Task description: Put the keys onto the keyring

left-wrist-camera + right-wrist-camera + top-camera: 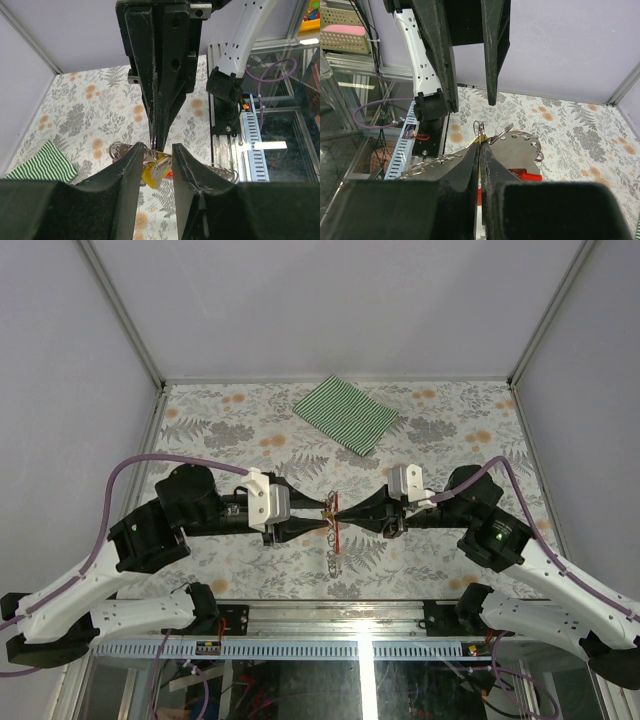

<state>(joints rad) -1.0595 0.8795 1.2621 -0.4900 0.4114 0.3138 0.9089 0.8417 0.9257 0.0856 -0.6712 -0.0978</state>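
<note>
On the near side of the striped cloth (347, 412), well apart from it, the two grippers faced each other tip to tip. The right gripper (346, 516) was clamped on the keyring (337, 532), whose red strap hung down. The left gripper (325, 517) had its fingers apart, and a yellow key (150, 172) showed in the gap.

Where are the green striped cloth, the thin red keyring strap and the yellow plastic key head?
green striped cloth (346, 413): top view, fabric centre.
thin red keyring strap (337, 533): top view, lower stretch.
yellow plastic key head (150, 176): left wrist view, yellow face.
</note>
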